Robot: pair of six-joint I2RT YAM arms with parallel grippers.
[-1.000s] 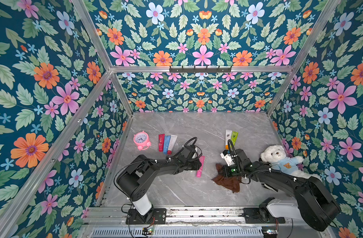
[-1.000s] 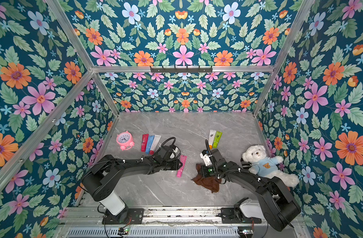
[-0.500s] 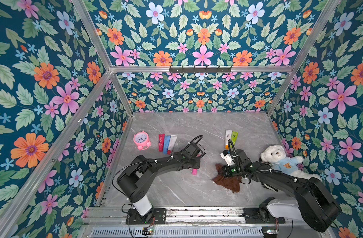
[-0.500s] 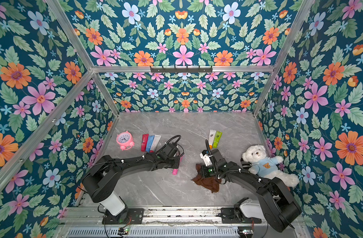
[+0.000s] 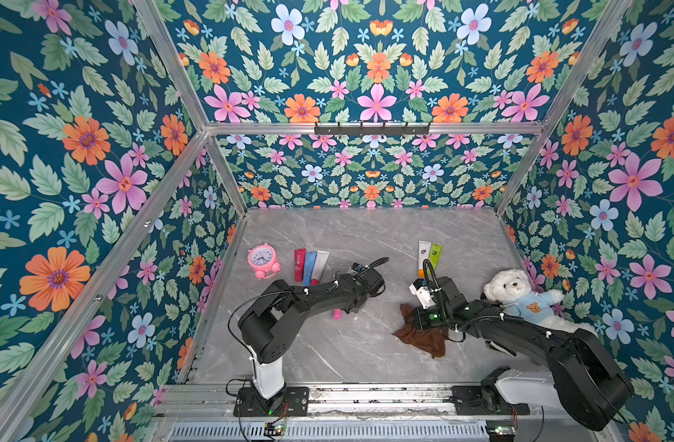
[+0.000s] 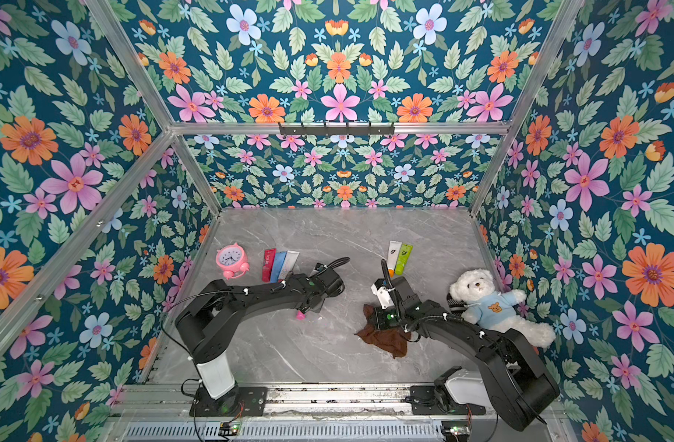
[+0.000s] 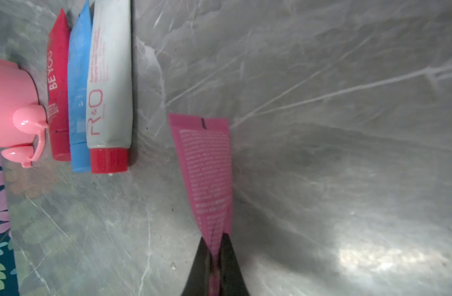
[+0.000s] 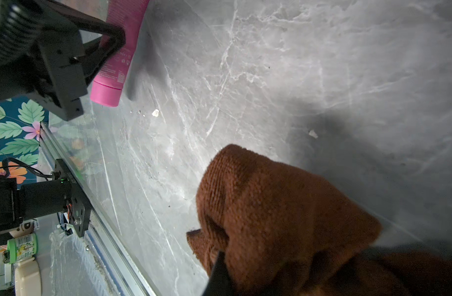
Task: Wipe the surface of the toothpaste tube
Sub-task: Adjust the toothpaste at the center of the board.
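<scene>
The pink toothpaste tube [image 7: 207,166] has shifted left across the bench [image 5: 346,229]. The left jaws, spread a second ago, now pinch its soft body near the round cap, with the flat crimped end pointing away, just left of the bench's middle. The right jaws are clamped on a nubbly brown cloth [image 5: 423,338] right of centre. Smooth marbled bench lies bare between the two.

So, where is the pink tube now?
The pink tube is clamped in the left gripper's jaws, near three lying tubes; both top views show only its cap.
</scene>
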